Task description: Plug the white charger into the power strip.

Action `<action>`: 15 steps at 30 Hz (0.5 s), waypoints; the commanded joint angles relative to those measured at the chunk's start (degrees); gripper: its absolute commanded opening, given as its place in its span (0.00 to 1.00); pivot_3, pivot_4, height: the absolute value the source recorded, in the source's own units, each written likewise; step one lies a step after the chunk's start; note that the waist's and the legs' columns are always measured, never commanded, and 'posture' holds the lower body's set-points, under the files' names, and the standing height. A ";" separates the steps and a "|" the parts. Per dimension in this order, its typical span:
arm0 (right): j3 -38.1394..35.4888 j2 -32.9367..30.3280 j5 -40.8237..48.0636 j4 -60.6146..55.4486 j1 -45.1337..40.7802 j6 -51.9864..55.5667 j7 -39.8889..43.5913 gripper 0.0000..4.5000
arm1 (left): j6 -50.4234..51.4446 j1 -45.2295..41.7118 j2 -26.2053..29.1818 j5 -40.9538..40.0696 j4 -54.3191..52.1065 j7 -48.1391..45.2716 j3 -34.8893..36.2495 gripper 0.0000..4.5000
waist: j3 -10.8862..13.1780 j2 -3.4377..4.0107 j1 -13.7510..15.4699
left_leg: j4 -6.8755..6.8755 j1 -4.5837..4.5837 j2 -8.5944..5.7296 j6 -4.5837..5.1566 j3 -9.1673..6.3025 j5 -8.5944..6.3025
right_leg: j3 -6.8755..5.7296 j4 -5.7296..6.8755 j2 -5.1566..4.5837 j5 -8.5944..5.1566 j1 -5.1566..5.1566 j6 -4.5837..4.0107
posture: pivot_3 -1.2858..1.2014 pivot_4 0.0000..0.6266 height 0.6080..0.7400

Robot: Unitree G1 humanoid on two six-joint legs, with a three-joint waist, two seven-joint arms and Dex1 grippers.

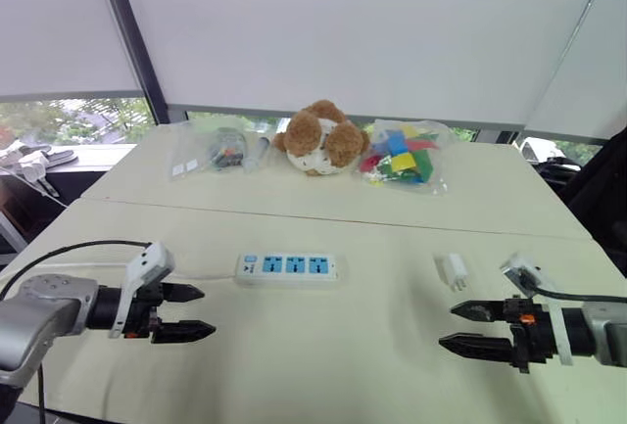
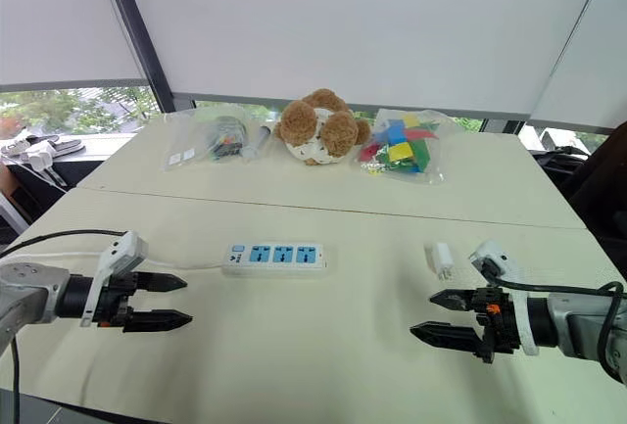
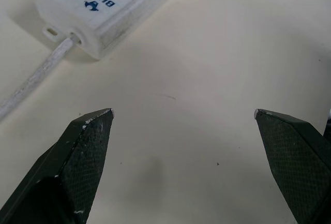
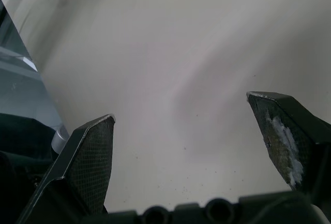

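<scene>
Both empty, fingers apart. Left gripper (image 1: 206, 310) sits near the power strip (image 1: 287, 266); right gripper (image 1: 448, 327) is near the white charger (image 1: 456, 270), which lies on the table (image 1: 323, 365), prongs toward the front of the table. Right should grasp the charger body squarely, leaving prongs clear.

- White power strip (image 1: 287, 267), blue sockets.
- White charger (image 1: 456, 270).
- Cream tabletop (image 1: 323, 365).
- Brown and white plush toy (image 1: 318, 138).
- Red, yellow, blue, green blocks (image 1: 402, 158).
- Black left claw (image 1: 208, 310), black right claw (image 1: 447, 327).
</scene>
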 commanded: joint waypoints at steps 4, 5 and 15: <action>0.51 -1.28 -2.04 -0.16 -0.68 -3.07 2.65 0.99 | -0.45 -0.93 -0.83 -1.47 -1.08 2.13 2.31 1.00 | 0.00 0.00 0.00 | 0.00 0.00 -0.01 0.00 0.00 0.00 | 0.00 0.00 0.00 0.00 0.01 0.00 | 0.52 0.24 0.99; 0.66 -1.34 -2.40 -0.16 -0.60 -3.33 2.84 0.99 | -0.83 -1.21 -0.83 -1.15 -1.03 2.41 2.16 1.00 | 0.00 0.00 0.00 | 0.00 0.00 -0.01 0.00 0.00 0.00 | 0.00 0.00 0.00 0.00 0.00 0.00 | 0.52 0.24 0.99; 0.85 -1.04 -4.16 -0.30 -0.56 -3.88 2.98 0.99 | -1.87 -2.79 -0.36 0.02 0.87 2.67 0.98 1.00 | 0.00 0.00 -0.02 | 0.00 0.00 -0.05 0.00 0.00 0.00 | 0.00 0.01 0.03 0.01 0.00 0.01 | 0.52 0.24 0.99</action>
